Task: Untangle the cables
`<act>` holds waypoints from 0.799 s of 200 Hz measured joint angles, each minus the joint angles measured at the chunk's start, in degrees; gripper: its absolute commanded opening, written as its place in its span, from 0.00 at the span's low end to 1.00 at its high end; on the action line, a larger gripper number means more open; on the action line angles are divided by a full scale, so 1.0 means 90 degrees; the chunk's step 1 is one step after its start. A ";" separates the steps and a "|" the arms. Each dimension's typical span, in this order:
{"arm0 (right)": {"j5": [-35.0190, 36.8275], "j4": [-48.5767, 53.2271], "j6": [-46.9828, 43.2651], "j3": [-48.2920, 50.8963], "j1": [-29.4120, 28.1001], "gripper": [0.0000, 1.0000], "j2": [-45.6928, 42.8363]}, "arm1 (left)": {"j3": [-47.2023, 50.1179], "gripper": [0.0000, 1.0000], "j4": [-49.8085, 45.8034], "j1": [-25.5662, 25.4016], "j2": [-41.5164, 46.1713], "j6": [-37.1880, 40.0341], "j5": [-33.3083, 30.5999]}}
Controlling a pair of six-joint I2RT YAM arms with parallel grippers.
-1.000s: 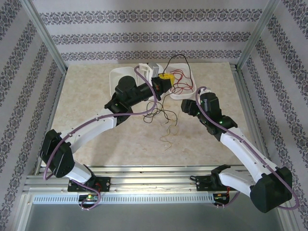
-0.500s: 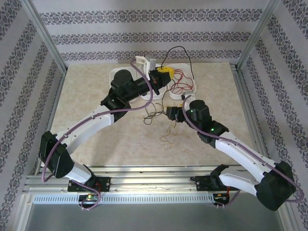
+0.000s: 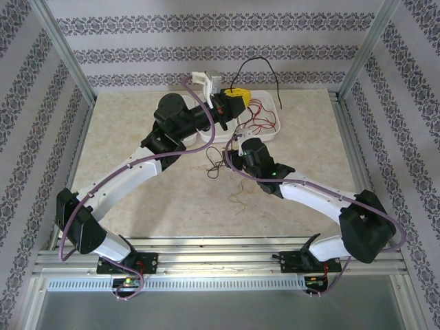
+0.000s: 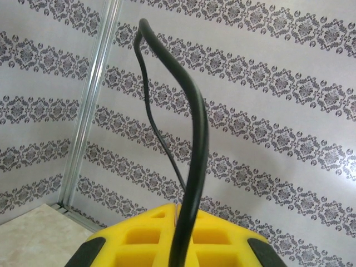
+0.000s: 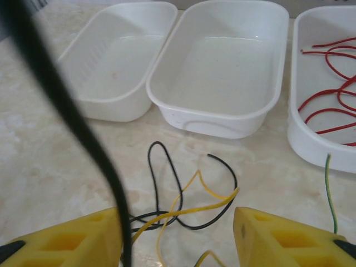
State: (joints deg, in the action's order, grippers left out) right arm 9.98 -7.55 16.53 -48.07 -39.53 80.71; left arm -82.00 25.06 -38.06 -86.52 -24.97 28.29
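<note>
My left gripper (image 3: pixel 232 98) is raised over the white trays at the back and is shut on a black cable (image 3: pixel 258 60), which arches up and over to the right. In the left wrist view this black cable (image 4: pixel 197 139) rises from between the closed yellow fingers (image 4: pixel 139 239). My right gripper (image 5: pixel 177 222) is open, well above the table, its fingers either side of a tangle of a thin black cable (image 5: pixel 161 172) and a yellow cable (image 5: pixel 194 208). A blurred black strand (image 5: pixel 55 94) passes close along its left finger. Red cables (image 5: pixel 328 83) lie in the right tray.
Three white trays stand side by side just beyond the tangle: the left tray (image 5: pixel 105 108), the middle tray (image 5: pixel 222 122) and the right tray (image 5: pixel 306 139). A green-yellow cable (image 5: pixel 329 189) lies on the table near the right tray. More loose cables (image 3: pixel 237 191) trail toward the front.
My right arm has swung left and come down over the tangle, and its jaws have narrowed somewhat. My left gripper has lifted the black cable higher and further back.
</note>
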 measured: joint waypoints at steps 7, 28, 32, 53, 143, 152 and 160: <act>0.0058 -0.0012 -0.0005 0.0000 0.0000 0.52 0.0068 | 0.0000 0.00 -0.0029 0.0015 0.0002 0.0000 0.0005; 0.0172 -0.0012 0.0010 0.0010 0.0000 0.47 0.0202 | 0.0000 0.00 -0.0107 0.0104 0.0044 0.0005 0.0002; 0.0187 -0.0019 0.0019 0.0022 0.0000 0.47 0.0206 | 0.0000 0.00 -0.0134 0.0126 0.0061 0.0007 -0.0002; 0.0262 -0.0068 0.0078 0.0153 0.0000 0.46 0.0211 | -0.0036 0.00 -0.0248 0.0279 0.0158 0.0029 -0.0005; 0.0296 -0.0041 0.0510 0.0765 0.0000 0.47 0.0223 | -0.1178 0.00 -0.0602 0.0869 0.0209 0.0330 -0.0136; 0.0296 -0.0017 0.0525 0.0765 0.0000 0.48 0.0216 | -0.1287 0.00 -0.0656 0.0877 0.0185 0.0408 -0.0151; 0.0296 0.0017 0.0527 0.0765 0.0000 0.48 0.0197 | -0.1426 0.00 -0.0731 0.0906 0.0131 0.0454 -0.0148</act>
State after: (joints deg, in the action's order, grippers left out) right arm 12.64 -7.40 21.28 -41.19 -39.53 82.48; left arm -94.83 18.48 -29.91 -85.34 -20.88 26.96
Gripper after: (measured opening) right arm 0.476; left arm 0.066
